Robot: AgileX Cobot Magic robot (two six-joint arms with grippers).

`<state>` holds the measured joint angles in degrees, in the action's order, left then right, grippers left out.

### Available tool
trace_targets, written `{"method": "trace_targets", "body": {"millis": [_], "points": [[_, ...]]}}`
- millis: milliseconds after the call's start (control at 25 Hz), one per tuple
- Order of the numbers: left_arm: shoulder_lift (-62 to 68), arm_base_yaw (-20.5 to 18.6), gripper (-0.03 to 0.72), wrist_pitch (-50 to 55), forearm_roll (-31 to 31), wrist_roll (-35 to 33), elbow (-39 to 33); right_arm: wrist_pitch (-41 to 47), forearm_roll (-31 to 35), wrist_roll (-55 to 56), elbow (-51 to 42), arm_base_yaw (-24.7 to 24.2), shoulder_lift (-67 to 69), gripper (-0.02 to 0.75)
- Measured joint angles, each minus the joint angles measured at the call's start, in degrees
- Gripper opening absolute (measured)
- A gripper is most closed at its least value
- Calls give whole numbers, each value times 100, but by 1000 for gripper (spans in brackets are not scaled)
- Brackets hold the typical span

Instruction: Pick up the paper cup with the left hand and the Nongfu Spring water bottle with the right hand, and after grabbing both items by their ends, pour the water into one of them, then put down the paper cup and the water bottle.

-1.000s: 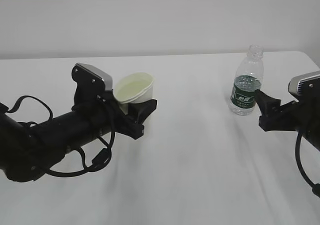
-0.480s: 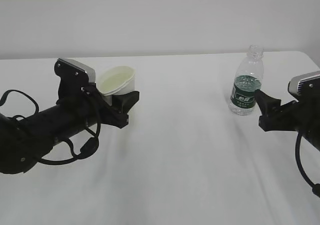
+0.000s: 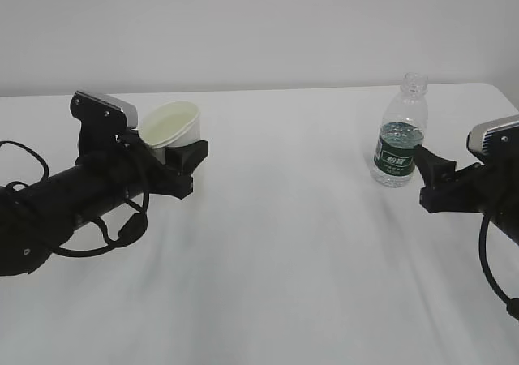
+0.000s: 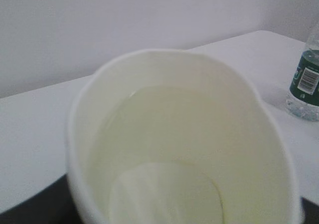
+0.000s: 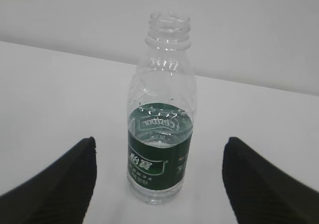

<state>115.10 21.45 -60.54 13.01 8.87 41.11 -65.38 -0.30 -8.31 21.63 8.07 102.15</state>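
Observation:
The white paper cup (image 3: 170, 123) is tilted toward the camera, lifted off the table, with my left gripper (image 3: 188, 169) shut on its lower part. It fills the left wrist view, the paper cup (image 4: 179, 149) showing its pale yellowish inside. The Nongfu Spring water bottle (image 3: 400, 138) stands upright and capless on the table at the right. Clear water (image 5: 159, 139) reaches about the top of its green label. My right gripper (image 3: 423, 174) is open just in front of the bottle (image 5: 160, 149). Its fingers (image 5: 60, 184) stand wide on either side and touch nothing.
The white table (image 3: 292, 243) runs to a plain white wall behind. Its back edge (image 3: 507, 97) passes behind the bottle. The bottle (image 4: 306, 84) shows at the right margin of the left wrist view.
My left arm has carried the cup to the left and slightly back, away from the bottle. The right arm and the bottle have stayed where they were.

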Motion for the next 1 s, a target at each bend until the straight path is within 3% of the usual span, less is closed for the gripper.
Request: {"method": "trace_targets", "body": {"millis": [1000], "points": [[0,-774,455,0,-105,-4,0,0,-10,2,0,0,0,594]]}}
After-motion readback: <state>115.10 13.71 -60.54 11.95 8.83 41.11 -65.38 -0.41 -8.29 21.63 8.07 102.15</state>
